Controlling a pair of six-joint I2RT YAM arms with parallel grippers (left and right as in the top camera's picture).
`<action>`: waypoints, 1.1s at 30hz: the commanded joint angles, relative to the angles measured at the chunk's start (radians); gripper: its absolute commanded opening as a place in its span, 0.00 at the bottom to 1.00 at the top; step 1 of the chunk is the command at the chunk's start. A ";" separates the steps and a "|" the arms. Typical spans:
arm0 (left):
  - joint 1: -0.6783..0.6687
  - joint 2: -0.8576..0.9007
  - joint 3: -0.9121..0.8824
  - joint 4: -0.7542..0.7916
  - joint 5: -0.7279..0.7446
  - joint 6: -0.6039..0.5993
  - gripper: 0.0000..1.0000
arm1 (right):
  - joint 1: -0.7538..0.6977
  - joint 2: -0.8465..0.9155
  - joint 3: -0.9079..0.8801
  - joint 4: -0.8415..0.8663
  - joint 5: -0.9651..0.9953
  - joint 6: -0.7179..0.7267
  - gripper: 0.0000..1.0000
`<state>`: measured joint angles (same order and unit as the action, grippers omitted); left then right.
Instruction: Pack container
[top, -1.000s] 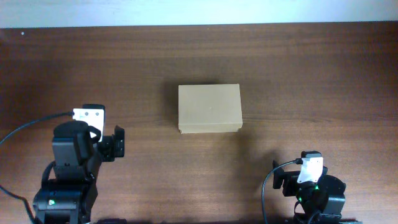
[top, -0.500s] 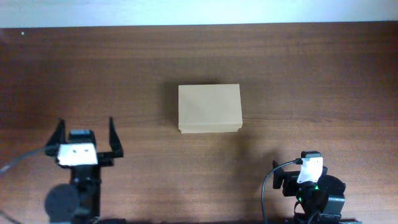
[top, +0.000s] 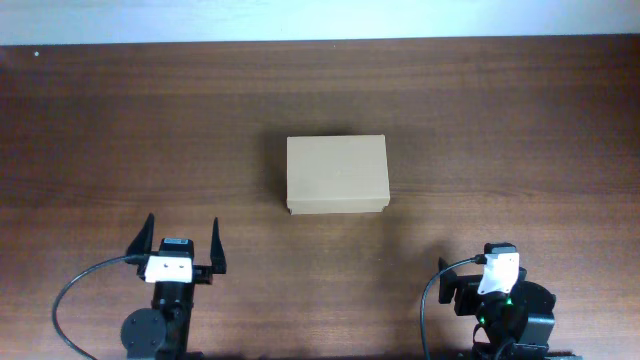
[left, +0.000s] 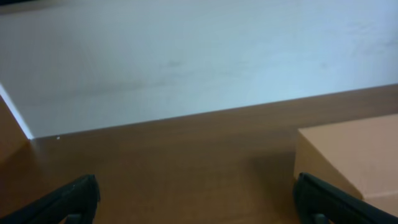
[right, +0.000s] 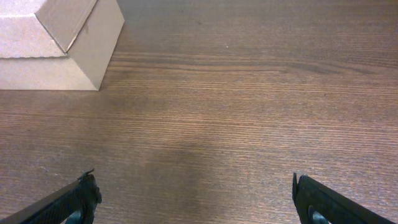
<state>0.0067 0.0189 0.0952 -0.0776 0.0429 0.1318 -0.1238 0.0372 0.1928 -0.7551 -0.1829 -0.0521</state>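
Note:
The container (top: 336, 175), a plain tan cardboard box with its flap lid shut, lies at the middle of the wooden table. It shows at the right edge of the left wrist view (left: 354, 162) and at the top left of the right wrist view (right: 56, 43). My left gripper (top: 182, 238) is open and empty near the front left, well short of the box; its fingers are wide apart in its wrist view (left: 198, 202). My right gripper (right: 196, 199) is open and empty over bare wood, with its arm (top: 497, 290) folded at the front right.
The brown wooden table (top: 500, 120) ends at a pale wall or floor strip along the far edge (top: 320, 18). Black cables loop beside both arm bases near the front edge.
My left arm has swung round and drawn back toward the front edge, its open gripper now pointing at the far side. The box and the right arm have not moved.

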 joint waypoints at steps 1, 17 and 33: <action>-0.010 -0.014 -0.036 0.006 0.014 0.012 0.99 | 0.006 -0.008 -0.005 0.000 -0.008 0.005 0.99; -0.015 -0.014 -0.085 0.000 0.014 0.013 0.99 | 0.006 -0.008 -0.005 0.000 -0.008 0.005 0.99; -0.015 -0.014 -0.085 0.000 0.014 0.013 0.99 | 0.006 -0.008 -0.005 0.000 -0.008 0.005 0.99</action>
<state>-0.0044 0.0166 0.0204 -0.0784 0.0460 0.1318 -0.1238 0.0372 0.1928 -0.7551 -0.1848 -0.0525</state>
